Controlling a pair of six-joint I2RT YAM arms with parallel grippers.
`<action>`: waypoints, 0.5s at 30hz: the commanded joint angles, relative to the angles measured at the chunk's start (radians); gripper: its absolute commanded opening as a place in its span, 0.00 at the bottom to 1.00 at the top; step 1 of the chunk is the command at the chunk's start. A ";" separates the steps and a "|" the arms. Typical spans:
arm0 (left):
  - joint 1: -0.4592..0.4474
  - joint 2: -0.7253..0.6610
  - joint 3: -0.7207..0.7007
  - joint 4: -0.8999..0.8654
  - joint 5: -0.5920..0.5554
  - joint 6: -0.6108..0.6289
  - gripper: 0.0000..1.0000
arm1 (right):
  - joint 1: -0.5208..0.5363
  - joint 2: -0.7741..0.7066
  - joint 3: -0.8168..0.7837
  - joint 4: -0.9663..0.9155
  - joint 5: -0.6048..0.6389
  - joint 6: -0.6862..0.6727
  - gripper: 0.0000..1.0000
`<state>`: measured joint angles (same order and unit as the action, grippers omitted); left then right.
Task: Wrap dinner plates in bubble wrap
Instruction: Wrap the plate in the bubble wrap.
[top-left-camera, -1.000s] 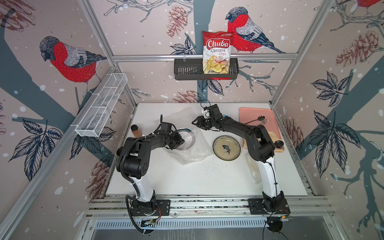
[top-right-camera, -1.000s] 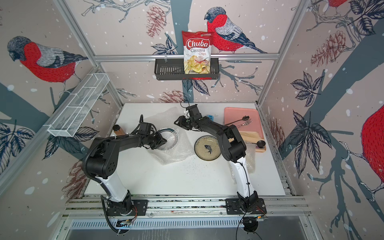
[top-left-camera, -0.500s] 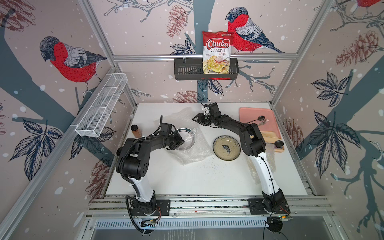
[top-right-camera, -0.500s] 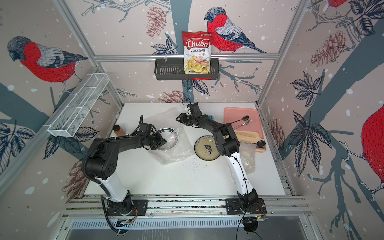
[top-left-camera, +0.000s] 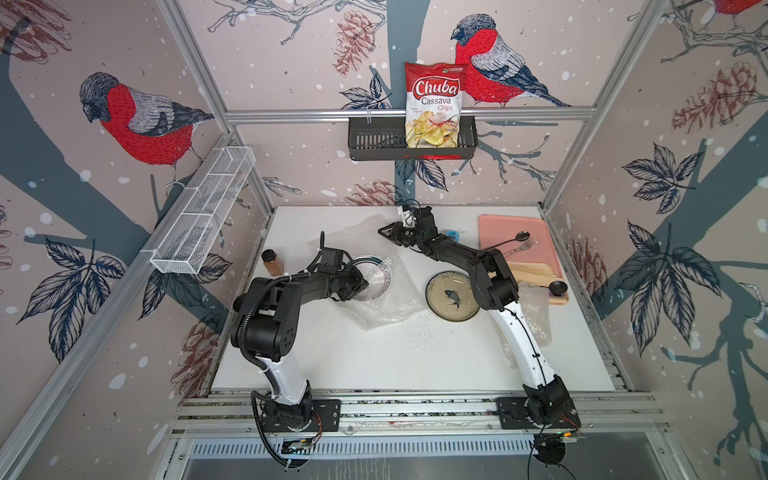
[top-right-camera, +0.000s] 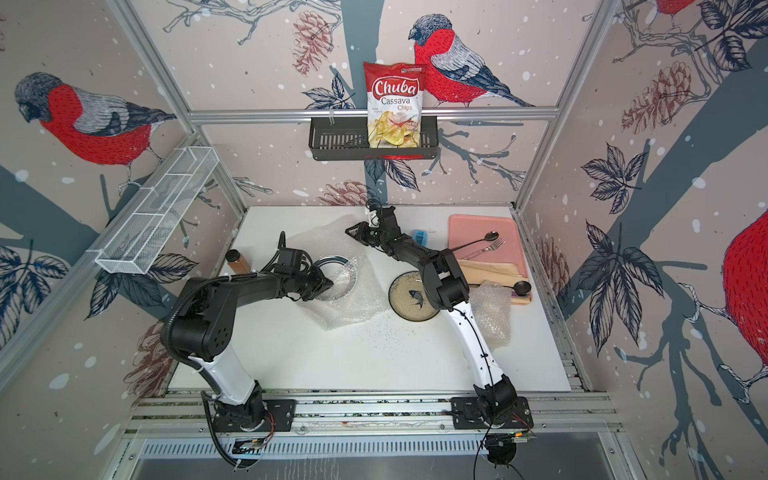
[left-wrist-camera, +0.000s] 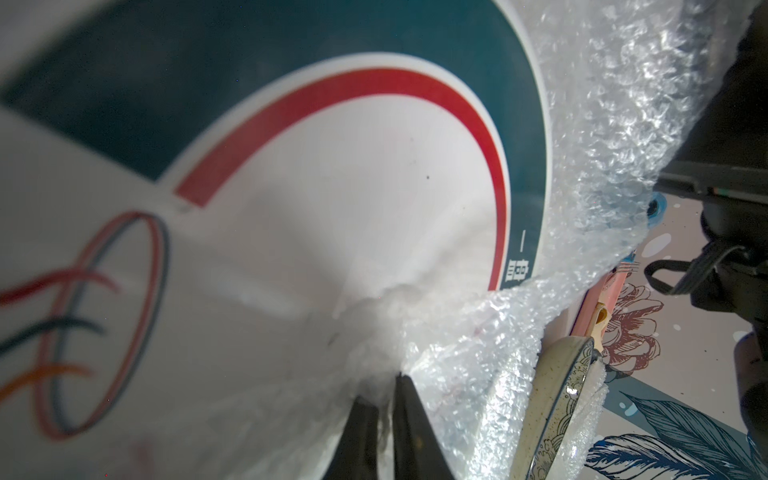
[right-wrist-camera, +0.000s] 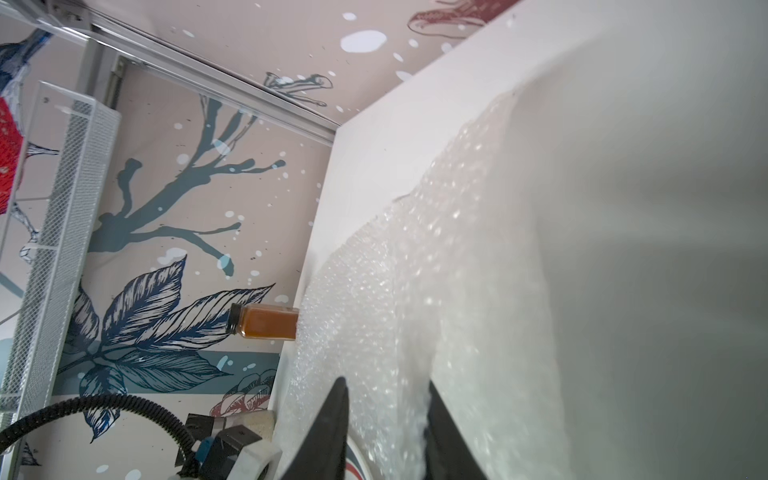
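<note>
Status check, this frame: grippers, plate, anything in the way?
Left gripper shut on bubble wrap, wrap partway over the white-centred plate. Right gripper open, astride the wrap's far edge. Fish plate bare alongside; nothing blocking.

You've got bright, even light in both top views, soft shadows on the table (top-left-camera: 374, 357); left wrist view, bubble wrap (left-wrist-camera: 602, 124) glints, the near plate (left-wrist-camera: 291, 232) blurs.
</note>
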<state>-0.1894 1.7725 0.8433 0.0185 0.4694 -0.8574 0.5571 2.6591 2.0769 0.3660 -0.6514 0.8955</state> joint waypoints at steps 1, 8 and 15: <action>0.003 0.012 -0.025 -0.219 -0.138 0.010 0.11 | 0.002 0.035 0.072 0.116 -0.069 0.047 0.10; 0.014 0.000 -0.040 -0.211 -0.131 0.011 0.11 | 0.024 -0.116 -0.100 0.131 -0.177 -0.060 0.02; 0.035 -0.005 -0.054 -0.194 -0.121 0.017 0.11 | 0.067 -0.338 -0.393 0.020 -0.212 -0.269 0.01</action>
<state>-0.1669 1.7535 0.8104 0.0368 0.4969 -0.8566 0.6098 2.3836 1.7512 0.4316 -0.8230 0.7589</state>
